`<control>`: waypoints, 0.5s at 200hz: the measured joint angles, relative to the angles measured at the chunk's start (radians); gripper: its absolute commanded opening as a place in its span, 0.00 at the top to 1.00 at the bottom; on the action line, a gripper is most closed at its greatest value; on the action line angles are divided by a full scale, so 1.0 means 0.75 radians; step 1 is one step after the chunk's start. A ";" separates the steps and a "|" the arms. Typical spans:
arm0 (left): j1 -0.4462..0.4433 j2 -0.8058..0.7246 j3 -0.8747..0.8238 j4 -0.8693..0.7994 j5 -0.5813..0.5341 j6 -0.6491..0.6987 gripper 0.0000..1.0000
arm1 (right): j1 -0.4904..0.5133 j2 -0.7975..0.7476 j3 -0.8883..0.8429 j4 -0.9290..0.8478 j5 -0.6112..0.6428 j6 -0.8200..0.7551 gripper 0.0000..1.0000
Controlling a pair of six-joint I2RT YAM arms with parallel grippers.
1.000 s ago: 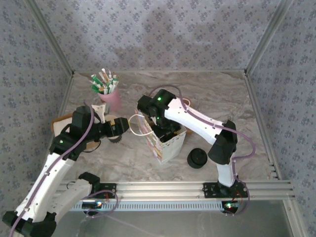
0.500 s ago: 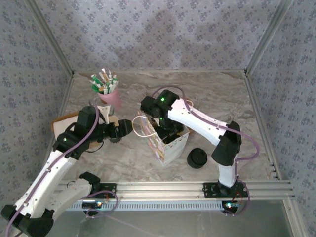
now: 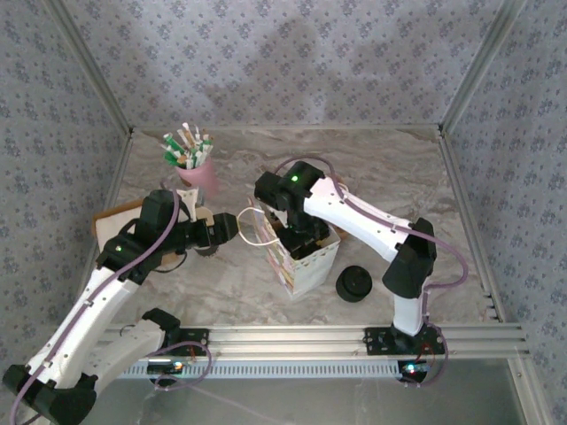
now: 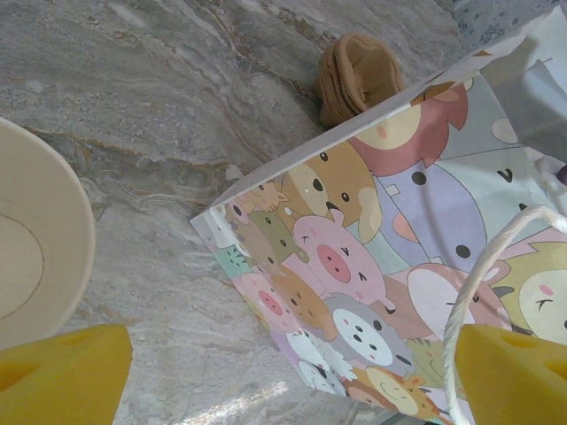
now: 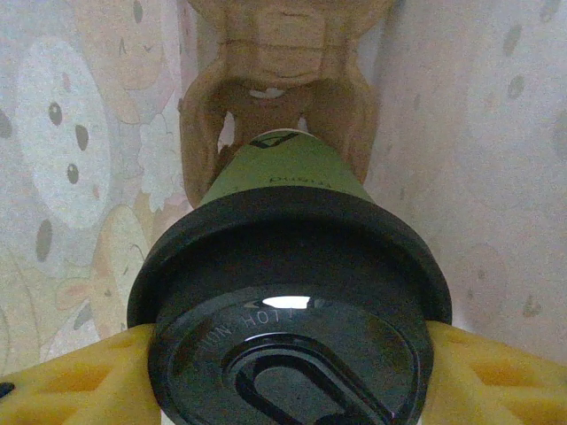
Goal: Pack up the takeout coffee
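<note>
Takeout coffee point(image 5: 288, 266), black lid on, inside cartoon-animal paper bag point(image 3: 301, 261) on table point(image 3: 381, 177), brown cardboard carrier point(image 5: 275, 53) beyond it. Right pincer point(image 5: 292, 372) clamped on it at lid, yellow pads either side. Left pincer point(image 4: 288, 372) spread wide beside bag, white rope handle point(image 4: 478, 283) near one pad.

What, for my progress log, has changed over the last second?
The left end effector, open, moved right toward the handle of the paper bag. The right arm shifted slightly right, its end effector gripping the takeout coffee inside the bag. The bag shifted slightly right; the black stack and pink cup stayed put.
</note>
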 measured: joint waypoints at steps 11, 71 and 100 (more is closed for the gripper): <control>0.000 0.000 0.000 0.001 0.000 0.000 0.06 | -0.001 -0.002 -0.004 0.002 -0.003 -0.004 0.36; 0.000 0.017 0.000 0.005 0.000 0.000 0.06 | -0.005 -0.011 -0.012 0.020 -0.004 -0.010 0.36; 0.000 0.017 0.000 0.005 -0.001 0.000 0.06 | -0.005 -0.024 -0.028 0.037 -0.003 -0.010 0.36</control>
